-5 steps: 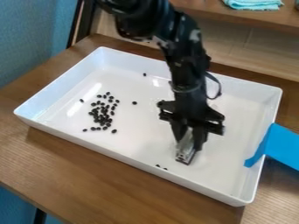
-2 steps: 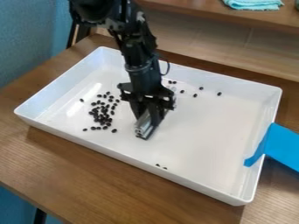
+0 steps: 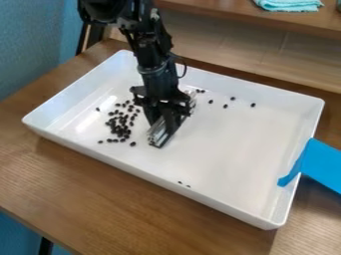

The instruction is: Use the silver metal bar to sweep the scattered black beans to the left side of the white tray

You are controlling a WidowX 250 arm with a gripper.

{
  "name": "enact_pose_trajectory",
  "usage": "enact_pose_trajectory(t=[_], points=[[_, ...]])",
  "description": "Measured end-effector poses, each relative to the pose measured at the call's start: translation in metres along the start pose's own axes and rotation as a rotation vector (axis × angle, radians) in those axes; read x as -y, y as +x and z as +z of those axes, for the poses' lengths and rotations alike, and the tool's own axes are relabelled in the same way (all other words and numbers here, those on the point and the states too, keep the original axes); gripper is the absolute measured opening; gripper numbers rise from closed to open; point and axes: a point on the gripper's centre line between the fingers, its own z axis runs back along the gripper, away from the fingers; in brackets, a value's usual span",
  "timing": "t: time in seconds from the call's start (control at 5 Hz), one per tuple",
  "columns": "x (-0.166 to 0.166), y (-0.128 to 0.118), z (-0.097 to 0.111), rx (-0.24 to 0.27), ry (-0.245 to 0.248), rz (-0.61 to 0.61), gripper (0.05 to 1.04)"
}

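Well inside the tray's rim (image 3: 266, 90), the claw (image 3: 162, 125) holds a silvery bar (image 3: 157, 136).

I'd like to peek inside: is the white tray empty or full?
Neither: the white tray holds dark beans in a loose cluster, with a few more scattered elsewhere.
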Motion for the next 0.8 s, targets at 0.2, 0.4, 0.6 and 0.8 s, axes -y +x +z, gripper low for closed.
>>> enact_pose_trajectory(t=[0.2,0.4,0.6,0.8], points=[[-0.001,-0.001,0.0,-0.001,0.005,-0.007,0.385],[-0.014,-0.005,0.0,-0.015,0.005,-0.008,0.385],[-0.043,-0.015,0.004,-0.034,0.007,0.019,0.385],[-0.07,-0.026,0.008,-0.059,0.003,0.046,0.385]])
